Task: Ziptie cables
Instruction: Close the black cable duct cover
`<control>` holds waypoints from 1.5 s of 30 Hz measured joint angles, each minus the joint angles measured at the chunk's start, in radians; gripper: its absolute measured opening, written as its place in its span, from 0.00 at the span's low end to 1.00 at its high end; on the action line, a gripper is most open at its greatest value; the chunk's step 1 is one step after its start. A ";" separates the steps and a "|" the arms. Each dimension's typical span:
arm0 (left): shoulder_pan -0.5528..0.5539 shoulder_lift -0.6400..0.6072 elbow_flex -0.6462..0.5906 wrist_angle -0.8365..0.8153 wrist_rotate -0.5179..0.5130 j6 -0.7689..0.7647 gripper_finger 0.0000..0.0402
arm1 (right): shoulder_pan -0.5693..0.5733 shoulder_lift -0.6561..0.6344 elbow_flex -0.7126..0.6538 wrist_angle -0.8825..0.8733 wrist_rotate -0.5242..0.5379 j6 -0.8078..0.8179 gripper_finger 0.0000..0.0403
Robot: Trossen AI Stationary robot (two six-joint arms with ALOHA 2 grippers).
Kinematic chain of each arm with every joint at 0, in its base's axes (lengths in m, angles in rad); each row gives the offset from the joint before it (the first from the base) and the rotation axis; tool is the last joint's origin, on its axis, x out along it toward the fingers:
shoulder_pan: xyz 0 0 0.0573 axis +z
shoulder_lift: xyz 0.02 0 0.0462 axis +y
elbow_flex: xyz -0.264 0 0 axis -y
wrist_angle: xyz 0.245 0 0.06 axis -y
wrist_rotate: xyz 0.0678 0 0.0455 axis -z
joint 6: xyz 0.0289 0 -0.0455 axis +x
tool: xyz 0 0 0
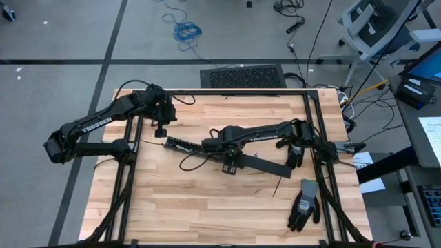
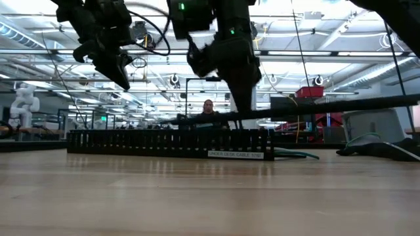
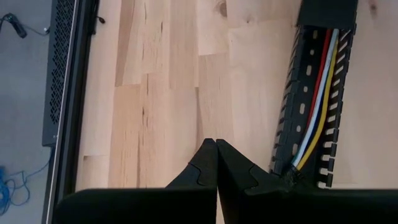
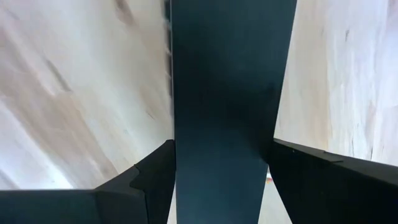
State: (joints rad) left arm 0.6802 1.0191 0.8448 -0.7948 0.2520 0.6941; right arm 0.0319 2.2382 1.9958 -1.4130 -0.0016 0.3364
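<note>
- High view: the right gripper (image 1: 233, 164) sits mid-table over a flat black cover (image 1: 265, 164), which covers part of the slotted cable tray (image 1: 185, 145).
- Low view: the left gripper (image 2: 123, 73) hangs idle above the tray.
- Left wrist view: fingers (image 3: 202, 168) pressed together; the cables (image 3: 317, 106) lie inside the tray.
- Right wrist view: fingers (image 4: 152, 174) straddle the cover, seemingly pinching it, probably to lift it.

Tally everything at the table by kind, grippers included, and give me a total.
Grippers: 2, the left gripper and the right gripper
Slotted cable tray: 1
Cable bundle in the tray: 1
Flat black cover: 1
Gloves: 2, a black glove and a grey-and-black glove
Total: 7
</note>
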 joint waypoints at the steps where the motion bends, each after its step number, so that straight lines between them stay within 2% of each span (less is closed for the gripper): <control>1: 0.000 0.000 0.000 0.000 0.000 0.000 0.00 | 0.000 0.001 -0.012 -0.006 0.000 -0.004 0.51; 22: 0.000 0.000 0.000 0.001 0.000 -0.001 0.00 | -0.004 -0.049 -0.031 0.052 -0.028 0.014 0.51; 31: 0.000 0.000 0.000 0.001 0.000 -0.003 0.00 | 0.011 -0.049 -0.115 0.093 -0.057 -0.009 0.51; 45: 0.000 0.000 0.000 0.001 -0.008 -0.002 0.00 | 0.009 -0.049 -0.114 0.120 -0.003 -0.011 0.51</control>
State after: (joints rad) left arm 0.6801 1.0191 0.8448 -0.7940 0.2443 0.6918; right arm 0.0410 2.1895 1.8820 -1.2926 -0.0048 0.3256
